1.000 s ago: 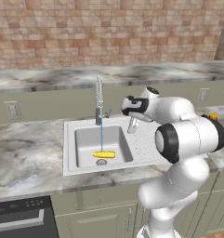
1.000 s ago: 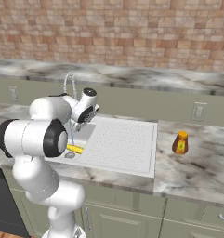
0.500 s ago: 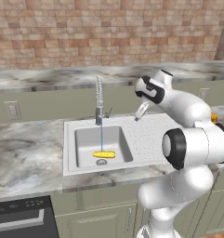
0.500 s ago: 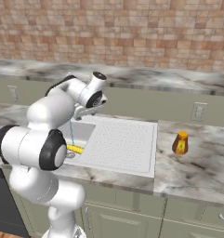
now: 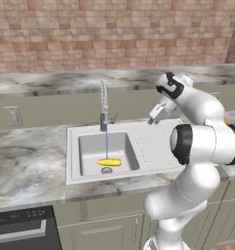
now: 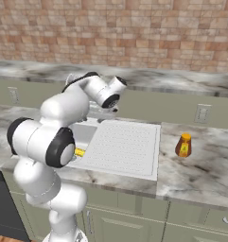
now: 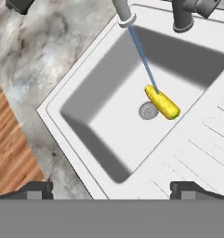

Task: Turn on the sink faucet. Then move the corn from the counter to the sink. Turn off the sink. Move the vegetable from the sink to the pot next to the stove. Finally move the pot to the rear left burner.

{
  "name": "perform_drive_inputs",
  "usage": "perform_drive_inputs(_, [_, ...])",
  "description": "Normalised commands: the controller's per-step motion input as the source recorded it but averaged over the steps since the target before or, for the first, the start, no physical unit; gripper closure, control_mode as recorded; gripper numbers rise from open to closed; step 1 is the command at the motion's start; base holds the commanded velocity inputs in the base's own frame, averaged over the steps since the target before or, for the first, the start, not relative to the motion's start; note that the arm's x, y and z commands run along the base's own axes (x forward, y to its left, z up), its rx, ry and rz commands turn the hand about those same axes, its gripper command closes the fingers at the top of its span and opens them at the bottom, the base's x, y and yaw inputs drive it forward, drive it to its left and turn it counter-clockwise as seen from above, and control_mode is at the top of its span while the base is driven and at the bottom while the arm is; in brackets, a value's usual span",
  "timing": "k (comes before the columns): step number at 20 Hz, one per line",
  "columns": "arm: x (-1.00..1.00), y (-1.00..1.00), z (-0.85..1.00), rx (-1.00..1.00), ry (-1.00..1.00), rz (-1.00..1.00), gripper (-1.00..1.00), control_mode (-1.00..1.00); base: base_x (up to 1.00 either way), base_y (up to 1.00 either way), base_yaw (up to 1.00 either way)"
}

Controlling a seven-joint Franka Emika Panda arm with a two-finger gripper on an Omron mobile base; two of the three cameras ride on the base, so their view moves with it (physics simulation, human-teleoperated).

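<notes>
Right now, your landmark is the white sink [image 5: 73, 161], set into a marbled grey counter [image 5: 26, 161] beneath a brick wall. Its basin sits at the left end, and a ribbed draining board [image 5: 153, 144] makes up the rest, to the right of the basin.

At the back rim of the sink stands the faucet [image 5: 104, 105], tall with a coiled neck. A thin blue stream of water [image 5: 107, 144] falls straight down from its spout into the basin.

Inside the sink, the corn [image 5: 109, 162] lies flat on the basin floor, just beside the round drain [image 5: 107, 170]. In the hand view the water [image 7: 142, 58] lands at one end of the corn [image 7: 162, 103], which touches the edge of the drain [image 7: 148, 110].

Your gripper [image 5: 155, 116] hangs above the back edge of the draining board, to the right of the faucet and apart from it. Its jaws stand wide and hold nothing; in the hand view the two dark fingertips [image 7: 34, 189] sit far apart, looking down on the sink.

Well to the right of the sink, a small amber bottle [image 6: 183, 145] stands upright on the counter.

A dark appliance front [image 5: 21, 233] sits below the counter, to the left of the sink.
</notes>
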Motion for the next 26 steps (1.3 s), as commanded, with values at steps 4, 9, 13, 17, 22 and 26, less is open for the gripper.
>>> perform_drive_inputs(4, [0.10, -0.18, -0.10, 0.12, 0.03, 0.00, -1.00, -1.00, 0.00, 0.00, 0.00])
perform_drive_inputs(9, [0.35, -0.04, -0.40, 0.01, -0.01, 0.07, -1.00, -1.00, 0.00, 0.00, 0.00])
perform_drive_inputs(13, [0.38, 0.00, -0.37, 0.00, -0.02, 0.16, -1.00, -1.00, 0.00, 0.00, 0.00])
perform_drive_inputs(17, [0.30, 0.00, -0.17, 0.00, -0.06, 0.19, -1.00, -1.00, 0.00, 0.00, 0.00])
perform_drive_inputs(22, [0.21, 0.00, -0.06, 0.00, -0.17, 0.18, -1.00, -1.00, 0.00, 0.00, 0.00])
perform_drive_inputs(26, [0.00, 0.00, -0.02, 0.00, -0.21, 0.15, -1.00, -1.00, 0.00, 0.00, 0.00])
